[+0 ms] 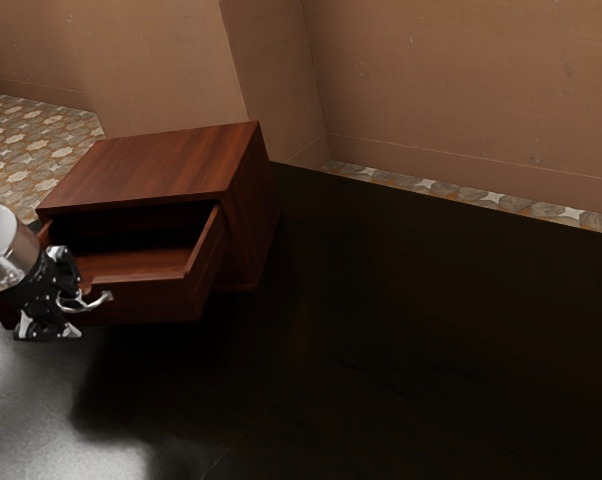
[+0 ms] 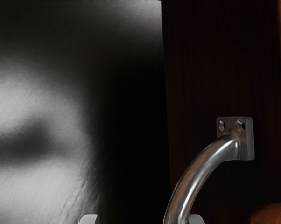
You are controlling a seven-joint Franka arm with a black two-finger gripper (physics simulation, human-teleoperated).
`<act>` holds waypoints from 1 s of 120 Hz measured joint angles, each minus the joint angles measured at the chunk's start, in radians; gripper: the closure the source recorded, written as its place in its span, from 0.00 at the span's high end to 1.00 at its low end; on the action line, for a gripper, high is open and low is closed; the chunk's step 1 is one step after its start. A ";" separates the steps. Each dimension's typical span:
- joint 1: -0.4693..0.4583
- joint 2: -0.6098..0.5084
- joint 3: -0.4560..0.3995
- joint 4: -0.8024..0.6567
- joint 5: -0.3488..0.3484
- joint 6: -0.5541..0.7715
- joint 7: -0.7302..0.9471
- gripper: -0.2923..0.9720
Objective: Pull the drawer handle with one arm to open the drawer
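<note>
At the near edge of the scene: a dark tabletop [image 1: 401, 330], almost black and highly glossy. Towards the exterior view's left it carries a soft, pale, cloudy reflection.

Just past that sheen, low at the exterior view's left: the arm [image 1: 1, 255], with a white shell and then a ribbed silver wrist section. It ends in the black gripper [image 1: 66, 303], which is blocky and angular with small bright metal details. The gripper sits right at the handle [image 1: 93, 299]. I cannot tell from either view whether it is clamped on the handle or merely against it.

Handle: a round polished steel bar bent into a smooth bow. In the wrist view one end meets a small rectangular mounting plate [image 2: 236, 137] with two screw heads, fixed flat to the dark, finely grained front panel.

Drawer [image 1: 151, 268]: reddish-brown wood with a straight horizontal grain and a satin finish. It stands slid well out of its opening towards the arm (a deep shadowed cavity shows above and behind it). It is the only drawer of the cabinet [image 1: 161, 165].

Cabinet: a boxy nightstand shape in the same mahogany-toned veneer, with a flat top and square edges, resting on the tabletop.

Farther back: a floor [image 1: 26, 140] of patterned beige and grey tiles, then plain matte tan walls [image 1: 461, 70] meeting at a projecting corner.
</note>
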 joint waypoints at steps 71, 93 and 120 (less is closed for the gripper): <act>-0.349 0.242 0.022 0.837 0.046 -0.559 0.013 0.61; -0.393 0.243 0.064 0.715 -0.002 -0.730 0.018 0.70; -0.391 0.221 0.078 0.666 -0.051 -0.800 0.023 0.75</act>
